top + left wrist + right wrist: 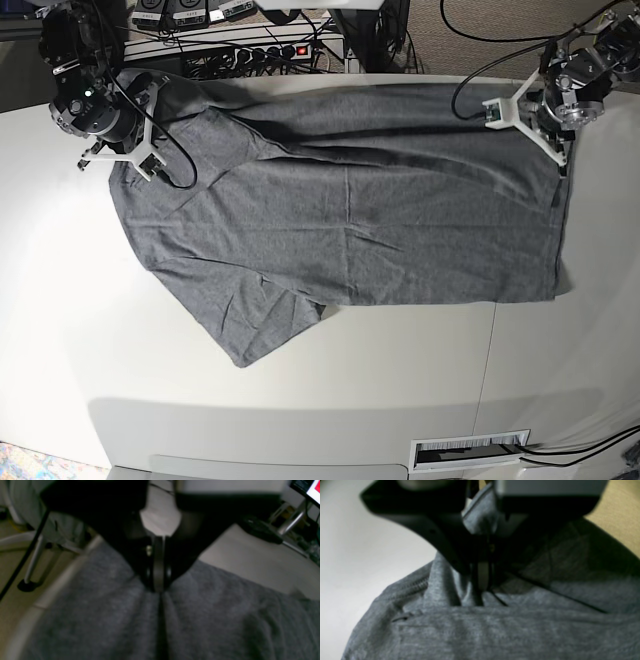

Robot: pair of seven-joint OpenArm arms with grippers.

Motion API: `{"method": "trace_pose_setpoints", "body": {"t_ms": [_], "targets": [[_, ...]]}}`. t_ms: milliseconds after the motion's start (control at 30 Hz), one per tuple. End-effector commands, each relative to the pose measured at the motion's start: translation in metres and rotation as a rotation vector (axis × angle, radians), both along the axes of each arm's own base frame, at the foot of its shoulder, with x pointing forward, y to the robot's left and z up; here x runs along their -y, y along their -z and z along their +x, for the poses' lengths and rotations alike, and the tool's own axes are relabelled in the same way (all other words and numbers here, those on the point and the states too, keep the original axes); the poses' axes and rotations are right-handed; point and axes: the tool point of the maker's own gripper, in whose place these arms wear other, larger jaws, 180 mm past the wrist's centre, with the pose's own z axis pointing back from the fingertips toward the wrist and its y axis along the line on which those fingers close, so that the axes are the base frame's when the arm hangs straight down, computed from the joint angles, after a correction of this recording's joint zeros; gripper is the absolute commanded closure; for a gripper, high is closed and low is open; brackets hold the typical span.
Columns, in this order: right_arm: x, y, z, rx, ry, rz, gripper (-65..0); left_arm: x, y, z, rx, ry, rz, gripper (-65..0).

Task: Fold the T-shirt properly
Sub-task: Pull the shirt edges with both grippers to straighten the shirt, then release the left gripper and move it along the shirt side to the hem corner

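While T-shirt (340,215) lies spread | left hand (158,590) pinches its cloth | right hand (481,590) likewise

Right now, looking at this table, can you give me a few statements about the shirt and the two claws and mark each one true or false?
1. The T-shirt lies spread out on the white table. True.
2. The shirt is bright red with a printed logo. False: it is plain heather grey.
3. The left claw is shut on the shirt's fabric. True.
4. The right claw hangs wide open above bare table. False: it is shut on the shirt near the collar.
5. One sleeve points toward the table's near edge. True.
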Motion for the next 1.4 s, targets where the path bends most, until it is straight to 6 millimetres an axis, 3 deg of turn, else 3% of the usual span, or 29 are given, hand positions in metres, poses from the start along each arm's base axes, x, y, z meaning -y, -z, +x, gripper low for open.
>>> {"method": "trace_pose_setpoints", "body": {"t_ms": [0, 167, 367, 600, 867, 1033, 1367], "targets": [[0.017, 0.005, -0.017, -0.079, 0.005, -0.079, 0.0, 0.005, 0.013, -0.054, -0.21, 0.015, -0.041, 0.0], [0.014, 0.005, -0.014, -0.065, 0.0, -0.065, 0.0, 0.004, 0.007, -0.064, -0.223, 0.033, -0.04, 0.0], [0.014, 0.004, -0.014, -0.064, -0.001, -0.065, 0.0, 0.012, 0.003, -0.06, -0.205, 0.053, -0.065, 0.0], [0.01, 0.003, -0.01, -0.042, -0.009, -0.045, 0.0, 0.009, 0.0, -0.031, -0.055, 0.059, -0.045, 0.0], [0.013, 0.005, -0.015, -0.065, -0.002, -0.062, 0.0, 0.016, 0.0, -0.028, -0.035, 0.064, -0.083, 0.0], [0.013, 0.006, -0.02, -0.087, 0.006, -0.058, 0.0, 0.009, -0.006, -0.006, 0.088, 0.065, -0.039, 0.0], [0.02, 0.008, -0.029, -0.133, 0.021, -0.095, 0.0, 0.011, -0.011, 0.004, 0.152, 0.069, -0.037, 0.0]]}}
